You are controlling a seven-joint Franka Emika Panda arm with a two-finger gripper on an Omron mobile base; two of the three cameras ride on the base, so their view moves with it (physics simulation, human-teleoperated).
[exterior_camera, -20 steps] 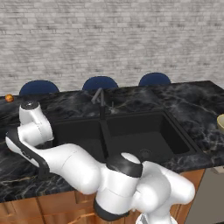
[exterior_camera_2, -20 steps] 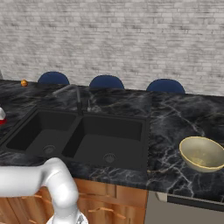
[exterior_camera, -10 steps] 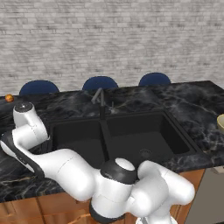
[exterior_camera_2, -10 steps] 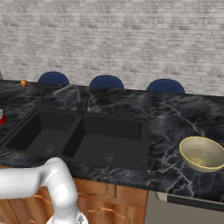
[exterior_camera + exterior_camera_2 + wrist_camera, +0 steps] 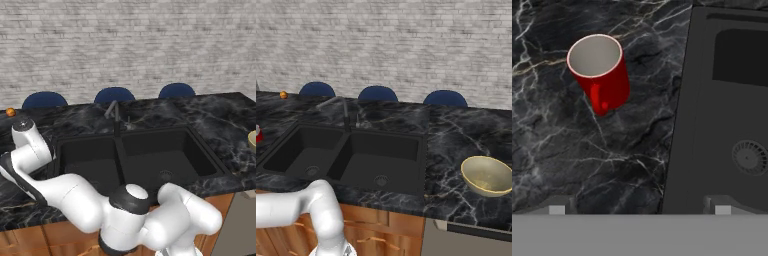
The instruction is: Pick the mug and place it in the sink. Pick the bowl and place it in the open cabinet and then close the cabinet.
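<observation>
Black marble counter (image 5: 456, 135), white-veined, before a grey brick wall (image 5: 406, 45). Double-basin black sink (image 5: 351, 157) with round drains and dark faucet (image 5: 346, 112). Red cylindrical mug (image 5: 601, 72), white inside, handle toward the camera, upright on the counter just beside the sink's rim in the hand view. Round pale-yellow bowl (image 5: 487, 175), olive inside, on the counter well apart on the sink's other side. Gripper (image 5: 639, 210) spread wide, empty, above the counter edge, clear of the mug.
</observation>
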